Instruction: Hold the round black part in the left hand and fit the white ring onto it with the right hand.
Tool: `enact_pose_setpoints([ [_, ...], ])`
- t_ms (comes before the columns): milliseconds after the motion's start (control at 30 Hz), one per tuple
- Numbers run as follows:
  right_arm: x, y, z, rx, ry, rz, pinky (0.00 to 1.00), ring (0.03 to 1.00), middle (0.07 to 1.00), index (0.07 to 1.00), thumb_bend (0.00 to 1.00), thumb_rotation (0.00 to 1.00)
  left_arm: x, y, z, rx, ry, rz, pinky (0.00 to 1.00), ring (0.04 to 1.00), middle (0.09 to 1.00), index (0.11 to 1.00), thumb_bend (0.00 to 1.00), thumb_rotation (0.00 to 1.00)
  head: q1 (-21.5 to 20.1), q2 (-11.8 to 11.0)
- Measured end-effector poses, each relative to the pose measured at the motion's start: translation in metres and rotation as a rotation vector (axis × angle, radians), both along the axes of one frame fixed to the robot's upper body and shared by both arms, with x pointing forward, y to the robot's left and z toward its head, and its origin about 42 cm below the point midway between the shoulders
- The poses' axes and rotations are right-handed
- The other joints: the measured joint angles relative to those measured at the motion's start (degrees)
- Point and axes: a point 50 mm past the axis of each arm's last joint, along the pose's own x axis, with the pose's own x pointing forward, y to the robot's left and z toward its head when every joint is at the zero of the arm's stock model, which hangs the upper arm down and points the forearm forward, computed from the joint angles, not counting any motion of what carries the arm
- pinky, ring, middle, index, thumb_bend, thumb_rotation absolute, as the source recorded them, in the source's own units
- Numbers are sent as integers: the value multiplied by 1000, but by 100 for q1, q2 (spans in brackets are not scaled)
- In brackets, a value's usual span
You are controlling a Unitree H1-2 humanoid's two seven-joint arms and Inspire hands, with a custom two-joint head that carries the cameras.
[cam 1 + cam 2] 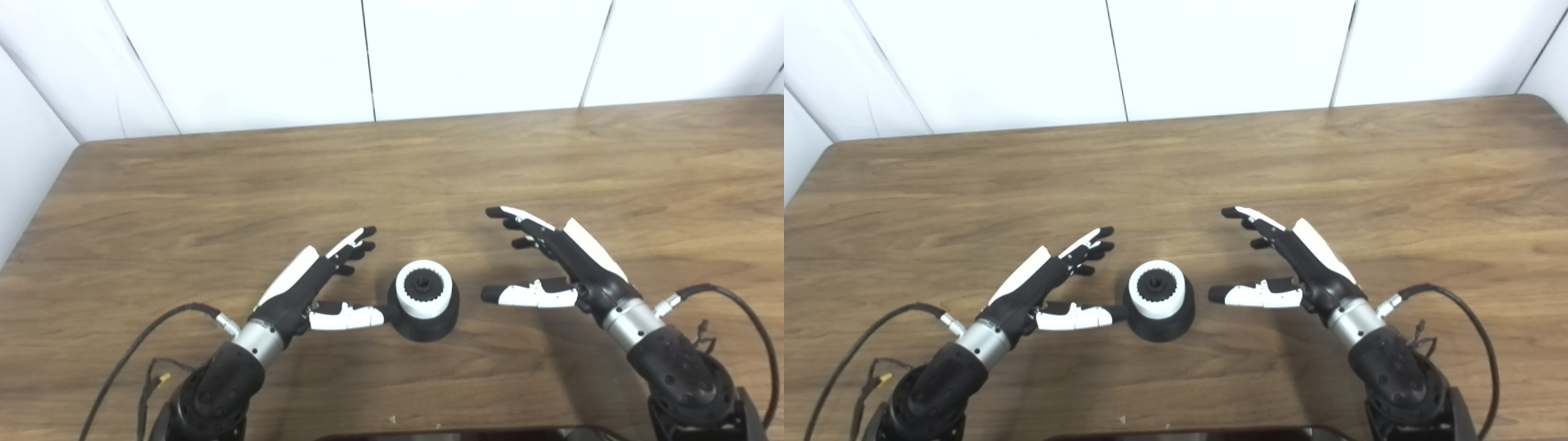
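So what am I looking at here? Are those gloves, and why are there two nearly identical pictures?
Not gloves: they are a humanoid robot's two mechanical hands, black and white, on arms reaching in from the bottom edge. The two pictures come from two cameras side by side on the robot's head, so they show one scene from slightly different spots. On the brown wooden table stands a round black part with a toothed white ring sitting on top of it. The left hand is open, its thumb tip touching or nearly touching the black part's side. The right hand is open too, a little way off to the other side. Neither hand holds anything. Thin black cables trail from both wrists.
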Motion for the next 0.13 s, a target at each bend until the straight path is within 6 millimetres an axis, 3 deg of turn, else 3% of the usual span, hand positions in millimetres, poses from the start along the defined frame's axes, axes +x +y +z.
enact_pose_setpoints([
  [67, 0, 0, -5, 27, -1, -39, 864, 931, 947, 915, 649, 765, -4, 0, -11, -68, -30, 52, 877, 934, 966, 995, 598, 764, -17, -9],
  [133, 1, -2, -11, 56, 5, -89, 867, 933, 953, 922, 550, 807, -7, -4, -17, -119, -43, 88, 911, 958, 991, 1000, 487, 961, -26, -9],
])
